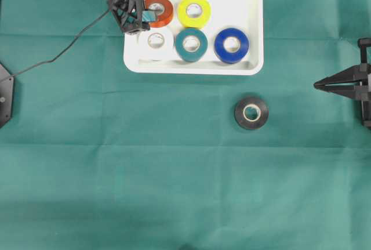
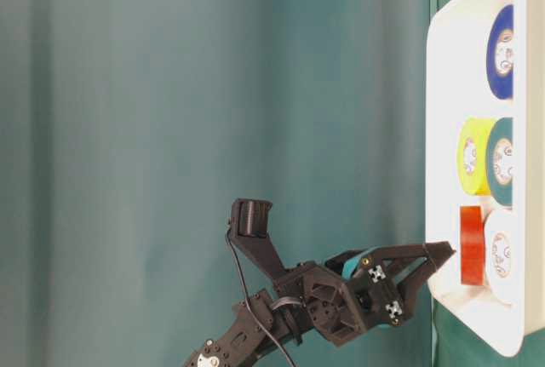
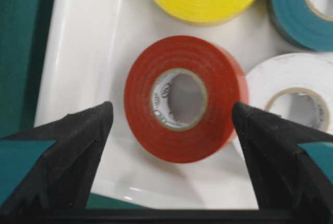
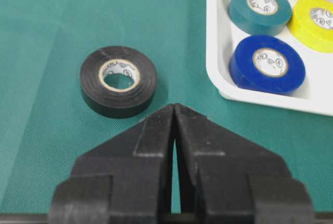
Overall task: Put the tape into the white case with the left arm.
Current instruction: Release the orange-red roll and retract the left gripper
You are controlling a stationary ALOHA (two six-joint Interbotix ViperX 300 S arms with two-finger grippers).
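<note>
Tape rolls and white case, as I see them

My white case [image 1: 255,24] holds red [image 1: 159,11], yellow [image 1: 194,10], white [image 1: 156,42], teal [image 1: 191,44] and blue [image 1: 232,45] rolls lying flat; the black roll [image 1: 251,112] lies flat on the green cloth, well apart below the case.

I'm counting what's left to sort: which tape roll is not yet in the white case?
The black roll. It lies alone on the green cloth, outside the white case; the red, yellow, white, teal and blue rolls all lie inside.
</note>
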